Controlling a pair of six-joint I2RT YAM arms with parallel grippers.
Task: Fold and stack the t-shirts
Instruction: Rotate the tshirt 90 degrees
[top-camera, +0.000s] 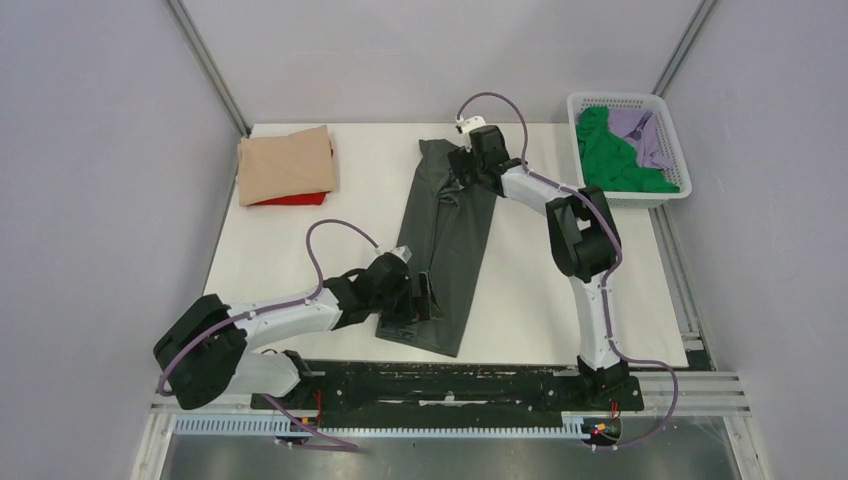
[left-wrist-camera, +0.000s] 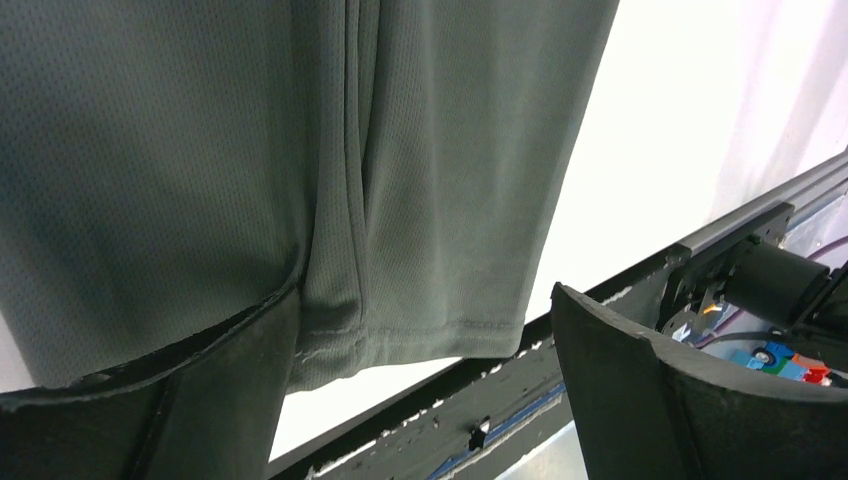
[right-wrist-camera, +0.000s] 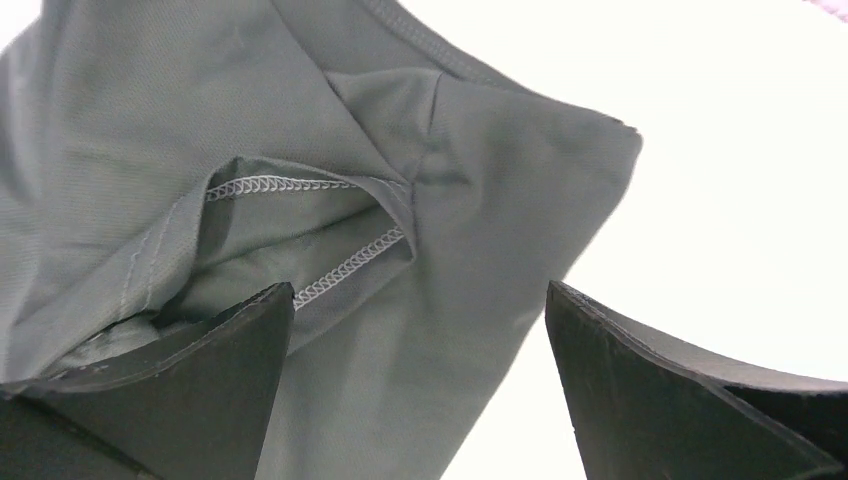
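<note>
- The dark grey t-shirt (top-camera: 445, 250) lay on the table (top-camera: 560, 280) as one long narrow strip, running from the far middle toward the near edge. I judged that its sides were already folded in and the crosswise fold was not yet made.
- The left gripper (top-camera: 418, 300) was at the near end of the strip and the right gripper (top-camera: 470, 165) at the far end. This placing made sense to me, because the two ends must be brought together.
- Both grippers had their jaws spread wide and held nothing; the cloth only lay under them.
- The tan t-shirt (top-camera: 285, 165) sat folded on the red t-shirt (top-camera: 295, 199) at the far left, so this was probably the stack where the grey one belongs.
- The green t-shirt (top-camera: 610, 160) and the lilac t-shirt (top-camera: 645, 135) were bunched in the white basket (top-camera: 620, 98) at the far right, close by the right arm's elbow and not yet folded.
- Only the top view showed the whole layout, with the stack, the basket and the two arms together.
- Only the left wrist view showed the hem (left-wrist-camera: 400, 340) from near. One finger (left-wrist-camera: 200, 400) was over the cloth and the other was beyond the side edge of the shirt.
- Only the right wrist view showed a sleeve seam (right-wrist-camera: 330, 270) with light stitching, folded inward and lying between the fingers (right-wrist-camera: 170, 380). Whether the fingertips touched the cloth, I could not tell.
</note>
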